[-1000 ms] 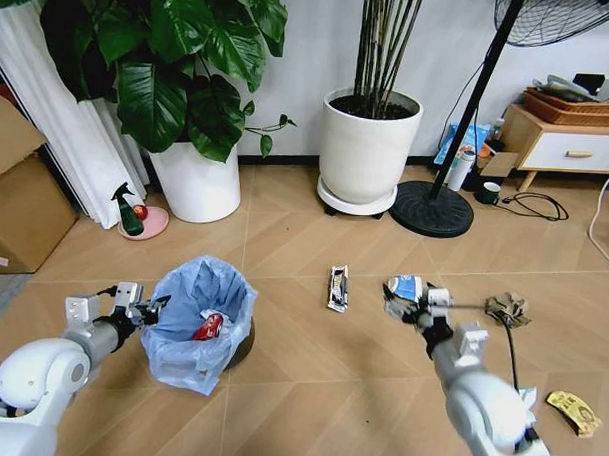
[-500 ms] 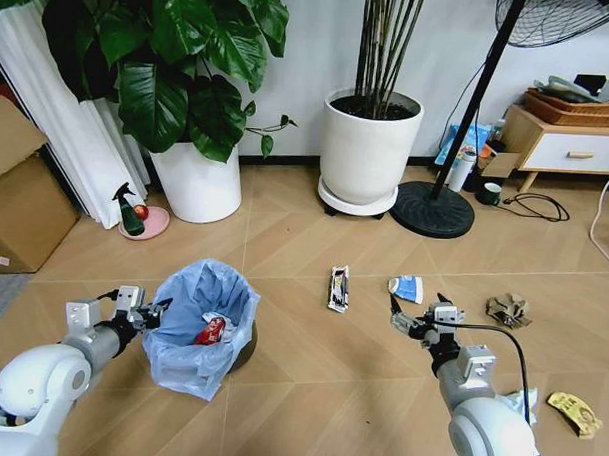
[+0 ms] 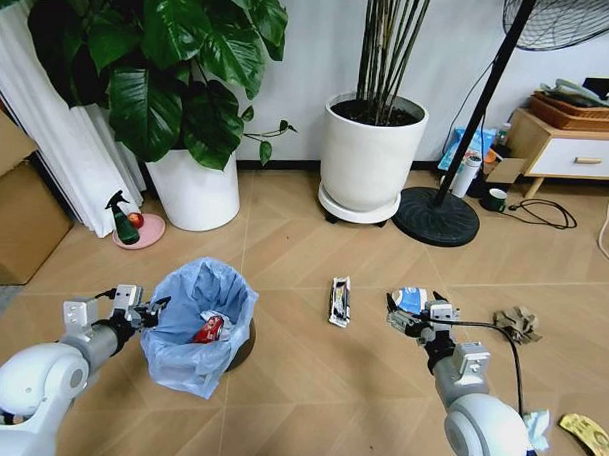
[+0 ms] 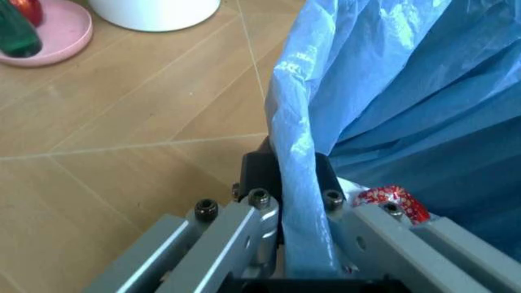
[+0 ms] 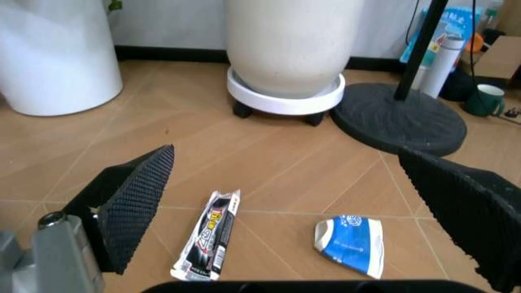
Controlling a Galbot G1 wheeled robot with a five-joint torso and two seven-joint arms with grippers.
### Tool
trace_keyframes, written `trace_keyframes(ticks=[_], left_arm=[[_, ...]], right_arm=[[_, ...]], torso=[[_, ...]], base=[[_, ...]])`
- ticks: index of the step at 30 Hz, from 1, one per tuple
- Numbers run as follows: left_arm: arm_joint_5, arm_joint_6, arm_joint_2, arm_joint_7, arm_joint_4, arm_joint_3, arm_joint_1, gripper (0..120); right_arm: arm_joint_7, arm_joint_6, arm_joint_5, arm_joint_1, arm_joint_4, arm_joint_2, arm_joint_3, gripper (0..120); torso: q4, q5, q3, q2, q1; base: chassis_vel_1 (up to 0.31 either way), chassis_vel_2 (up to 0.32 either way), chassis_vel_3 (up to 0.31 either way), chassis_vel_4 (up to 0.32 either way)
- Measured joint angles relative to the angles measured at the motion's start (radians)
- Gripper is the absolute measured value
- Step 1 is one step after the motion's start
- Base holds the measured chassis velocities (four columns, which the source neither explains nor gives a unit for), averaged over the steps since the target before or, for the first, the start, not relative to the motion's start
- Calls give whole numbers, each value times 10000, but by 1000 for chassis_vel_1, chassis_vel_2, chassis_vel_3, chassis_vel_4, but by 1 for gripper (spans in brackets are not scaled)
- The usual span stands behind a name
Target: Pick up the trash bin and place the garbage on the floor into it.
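The right gripper (image 3: pixel 413 319) is hanging with its black ribbed fingers (image 5: pixel 134 201) spread wide and empty, and it is now hovering well above the floor of light brown herringbone wooden boards (image 3: pixel 309 388), short of the small crumpled blue-and-white wrapper (image 5: pixel 352 243). A second ago it was held at about the same height; since then it has shifted only slightly, and the whole head view has been shifting too, so the robot itself is moving. To my eye this is an approach for the next pickup, with nothing grasped yet.

Beside the blue wrapper, on the side toward the bin, the long black-and-white wrapper (image 5: pixel 207 240) is lying flat. On the wrapper's far side, crumpled brown paper (image 3: pixel 517 320) is lying, and farther off a yellow wrapper (image 3: pixel 588 436).

The left gripper (image 3: pixel 145 309) is staying clamped on the rim of the small round dark trash bin lined with a crinkly light blue plastic bag (image 3: pixel 199 314), bag film pinched between its jaws. A crushed red can (image 3: pixel 208 329) is already sitting inside.
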Motion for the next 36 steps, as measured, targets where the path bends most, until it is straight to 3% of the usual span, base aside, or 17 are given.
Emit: trace_keyframes(ticks=[13, 30, 36], left_arm=[[42, -23, -29, 19, -7, 3, 43, 0], [59, -43, -81, 38, -19, 26, 32, 0], [84, -52, -115, 55, -22, 29, 41, 0]], right_arm=[[10, -175, 55, -21, -1, 3, -82, 100], [4, -85, -4, 44, -146, -10, -140, 100], [7, -80, -38, 66, -202, -9, -152, 100]], torso=[[1, 0, -3, 0, -1], [0, 3, -2, 0, -1], [0, -3, -2, 0, -2]], base=[[-34, -37, 29, 30], [-194, -189, 186, 190], [-50, -54, 33, 46]])
